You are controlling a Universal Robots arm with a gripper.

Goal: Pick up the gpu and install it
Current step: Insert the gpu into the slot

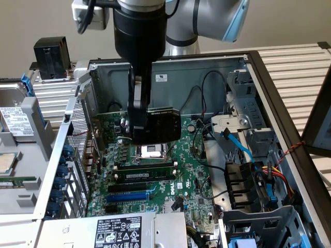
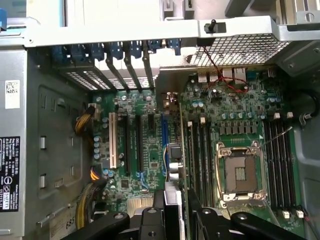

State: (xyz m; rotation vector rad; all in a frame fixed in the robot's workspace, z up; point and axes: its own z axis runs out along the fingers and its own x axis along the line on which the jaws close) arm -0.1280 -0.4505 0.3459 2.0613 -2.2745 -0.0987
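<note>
The arm reaches down into an open computer case (image 1: 170,77) lying on its side, and its gripper (image 1: 138,124) has its fingers (image 2: 158,207) clamped on the gpu (image 1: 161,126), one on each face of the card. The gpu stands on edge in the air above the green motherboard (image 1: 191,170), seated in no slot. In the exterior view its black shroud faces the camera and a strip of green board shows along its upper edge; it hangs in front of the processor socket (image 1: 151,151), with the memory sticks (image 1: 140,168) and a blue slot (image 1: 128,196) lying lower on the board. In the wrist view the gpu (image 2: 173,150) is seen edge-on, running away from the gripper (image 2: 176,212) between the blue slot (image 2: 164,127) and the memory slots beside the socket (image 2: 240,172), its silver end bracket (image 2: 169,80) pointing toward the row of rear slot covers (image 2: 125,65). A power supply (image 1: 119,230) sits at the near end of the case, and coloured cables (image 1: 269,175) cluster by the drive bays on the exterior view's right.
</note>
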